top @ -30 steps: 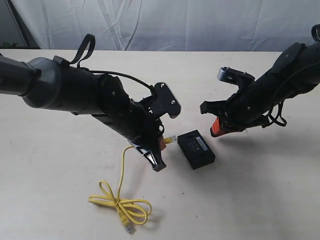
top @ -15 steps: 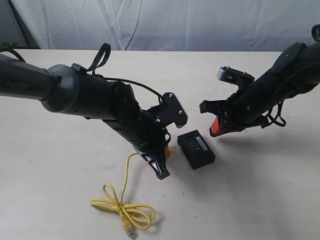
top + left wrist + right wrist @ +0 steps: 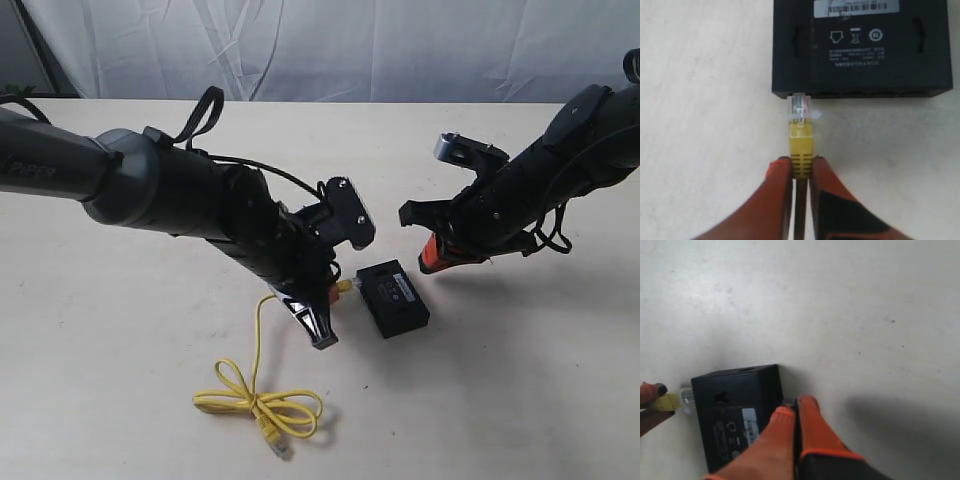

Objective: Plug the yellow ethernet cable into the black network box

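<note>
Left end effector (image 3: pixel 801 172), clamped on the yellow ethernet cable (image 3: pixel 801 142), has brought its plug against the black network box (image 3: pixel 860 47).

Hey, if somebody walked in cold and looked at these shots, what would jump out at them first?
The yellow ethernet cable, pinched in the left gripper, its clear plug right at the edge of the black network box. The cable's other end lies looped on the table, and the right gripper, shut, sits at the box's far side.
</note>
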Robot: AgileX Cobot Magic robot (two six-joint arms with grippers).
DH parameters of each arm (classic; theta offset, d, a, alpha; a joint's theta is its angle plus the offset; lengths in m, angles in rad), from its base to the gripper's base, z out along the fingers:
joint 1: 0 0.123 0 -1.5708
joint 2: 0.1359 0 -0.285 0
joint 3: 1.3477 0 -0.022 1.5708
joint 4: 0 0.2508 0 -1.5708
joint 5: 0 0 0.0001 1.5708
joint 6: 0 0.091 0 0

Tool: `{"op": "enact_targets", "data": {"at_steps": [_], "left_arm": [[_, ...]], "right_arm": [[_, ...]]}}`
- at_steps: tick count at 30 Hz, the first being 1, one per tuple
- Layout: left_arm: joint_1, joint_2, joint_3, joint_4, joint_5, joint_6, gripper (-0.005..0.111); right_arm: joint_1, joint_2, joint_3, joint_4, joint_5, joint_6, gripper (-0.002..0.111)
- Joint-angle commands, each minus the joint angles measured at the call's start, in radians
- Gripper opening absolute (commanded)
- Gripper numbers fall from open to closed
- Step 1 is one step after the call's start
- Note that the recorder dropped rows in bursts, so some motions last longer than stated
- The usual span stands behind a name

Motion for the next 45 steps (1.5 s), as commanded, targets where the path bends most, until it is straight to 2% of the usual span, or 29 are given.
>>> {"op": "enact_targets", "data": {"at_steps": [1, 20, 28, 45], "left_arm": [[-0.004, 0.000, -0.006, 0.030, -0.008, 0.000, 0.000], [-0.004, 0.022, -0.006, 0.065, -0.044, 0.000, 0.000], [-0.004, 0.022, -0.006, 0.065, -0.052, 0.000, 0.000], [-0.004, 0.006, -0.006, 0.055, -0.014, 0.000, 0.000]], "right_arm": [[-0.004, 0.001, 0.002, 0.011, -0.004, -0.025, -0.001], [-0.004, 0.001, 0.002, 0.027, -0.021, -0.033, -0.001], [-0.004, 0.001, 0.002, 0.098, -0.021, -0.119, -0.001], [-0.004, 0.052, 0.002, 0.098, 0.004, -0.119, -0.001]]}}
